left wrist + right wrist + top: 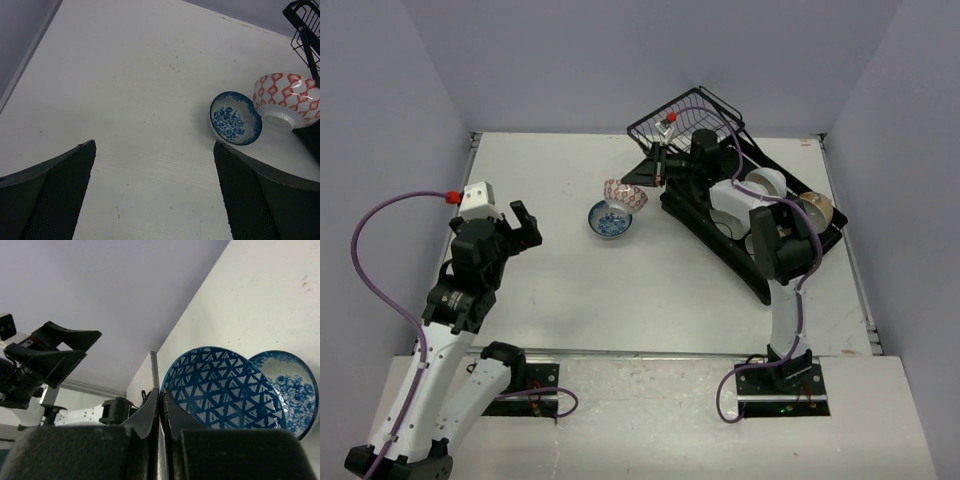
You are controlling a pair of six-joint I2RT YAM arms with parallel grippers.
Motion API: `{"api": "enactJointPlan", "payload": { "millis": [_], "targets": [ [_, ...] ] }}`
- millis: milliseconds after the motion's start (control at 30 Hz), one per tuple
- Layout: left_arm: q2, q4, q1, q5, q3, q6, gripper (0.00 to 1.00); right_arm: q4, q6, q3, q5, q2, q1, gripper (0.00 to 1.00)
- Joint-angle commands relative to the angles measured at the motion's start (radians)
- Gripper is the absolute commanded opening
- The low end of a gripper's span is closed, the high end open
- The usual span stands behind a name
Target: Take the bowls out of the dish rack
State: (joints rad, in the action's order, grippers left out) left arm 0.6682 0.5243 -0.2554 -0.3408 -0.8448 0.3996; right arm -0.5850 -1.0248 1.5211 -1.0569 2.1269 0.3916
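My right gripper (646, 181) (160, 393) is shut on the rim of a bowl that is red-patterned outside (625, 193) (287, 100) and blue-triangled inside (225, 390). I hold it tilted high above the table, beside a blue floral bowl (610, 220) (235, 118) (292, 385) that rests on the table. The black dish rack (720, 240) lies at the right with its wire basket (685, 120) at the far end. In it sit white bowls (752, 190) and a cream bowl (817, 208). My left gripper (520, 226) (155, 145) hovers open over bare table at the left.
Grey walls close the table on three sides. The right arm reaches across the rack. A corner of the wire basket (305, 20) shows in the left wrist view.
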Motion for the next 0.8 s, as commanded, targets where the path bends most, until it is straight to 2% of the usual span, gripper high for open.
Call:
{"api": "enactJointPlan", "payload": {
  "millis": [0, 133, 767],
  "targets": [
    [-0.007, -0.032, 0.01, -0.007, 0.0, -0.021, 1.0, 0.033, 0.078, 0.094, 0.029, 0.008, 0.004, 0.0],
    [-0.009, -0.032, 0.011, -0.006, 0.0, -0.021, 1.0, 0.048, 0.11, 0.106, 0.043, 0.019, 0.004, 0.0],
    [-0.009, -0.035, 0.011, -0.001, 0.001, -0.021, 1.0, 0.358, 0.433, 0.185, 0.199, 0.025, 0.067, 0.0]
  ]
}}
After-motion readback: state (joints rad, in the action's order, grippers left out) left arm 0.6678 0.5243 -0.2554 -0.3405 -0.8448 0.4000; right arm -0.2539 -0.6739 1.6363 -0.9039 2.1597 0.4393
